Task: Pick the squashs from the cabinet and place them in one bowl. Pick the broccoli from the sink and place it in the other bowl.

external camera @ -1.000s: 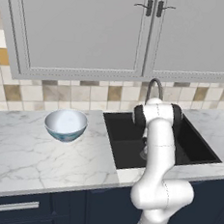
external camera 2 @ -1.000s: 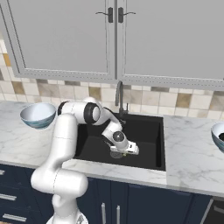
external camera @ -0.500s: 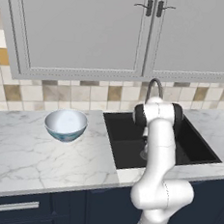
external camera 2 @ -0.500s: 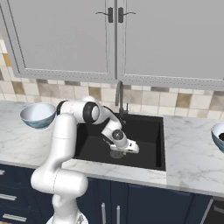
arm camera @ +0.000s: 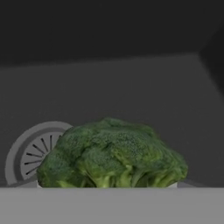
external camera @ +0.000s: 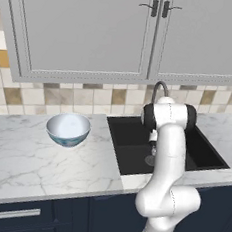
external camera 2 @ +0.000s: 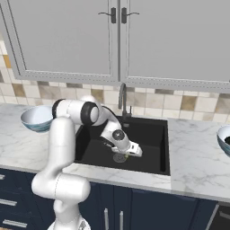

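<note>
Arm is reached down into the sink (external camera 2: 148, 134), gripper (external camera 2: 128, 154) low over the drain (arm camera: 37, 151). Broccoli (arm camera: 111, 155) is low in the basin just beside the drain, right in front of the hand camera. Fingertips aren't visible there, so whether the jaws are apart or already clamping the floret: cannot tell. The left bowl (external camera: 68, 129) looks empty; the right bowl (external camera 2: 224, 138) shows something dark inside (probably squash, too small to confirm). Risks: bushy crown compresses and slips from the pads on lifting; the floret could roll toward the drain; the wrist could clip the sink wall or tap (external camera 2: 122, 96) on the way out.
</note>
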Motion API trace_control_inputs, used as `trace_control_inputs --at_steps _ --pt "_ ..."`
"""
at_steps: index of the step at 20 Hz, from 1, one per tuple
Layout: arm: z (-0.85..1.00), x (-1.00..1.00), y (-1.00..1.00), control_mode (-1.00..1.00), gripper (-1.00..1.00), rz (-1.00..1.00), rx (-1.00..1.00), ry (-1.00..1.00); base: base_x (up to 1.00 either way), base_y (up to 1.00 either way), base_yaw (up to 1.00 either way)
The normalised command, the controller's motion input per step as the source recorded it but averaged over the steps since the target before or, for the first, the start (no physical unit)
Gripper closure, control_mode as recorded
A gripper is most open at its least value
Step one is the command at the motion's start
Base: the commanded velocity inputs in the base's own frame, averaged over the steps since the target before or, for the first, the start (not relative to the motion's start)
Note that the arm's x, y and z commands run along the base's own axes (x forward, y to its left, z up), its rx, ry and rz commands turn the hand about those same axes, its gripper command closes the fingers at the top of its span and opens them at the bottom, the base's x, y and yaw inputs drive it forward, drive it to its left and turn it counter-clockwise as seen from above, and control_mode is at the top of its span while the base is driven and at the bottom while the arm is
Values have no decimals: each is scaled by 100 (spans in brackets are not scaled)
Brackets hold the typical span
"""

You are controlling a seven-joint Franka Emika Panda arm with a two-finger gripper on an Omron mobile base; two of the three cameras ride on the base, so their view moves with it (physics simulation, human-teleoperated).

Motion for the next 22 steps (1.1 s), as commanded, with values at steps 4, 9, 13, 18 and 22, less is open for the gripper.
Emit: trace_control_inputs --at_steps 4,9,13,18,22 --pt "55 1 -29 -100 100 -1 11 4 0 0 0" --pt "64 -1 -18 -100 100 0 8 4 0 0 0" --pt "59 -25 -8 -100 100 0 3 1 0 0 0" --pt "51 -37 -2 -100 100 1 0 0 0 0 0" --pt "51 -32 0 -100 100 1 2 0 0 0 0"
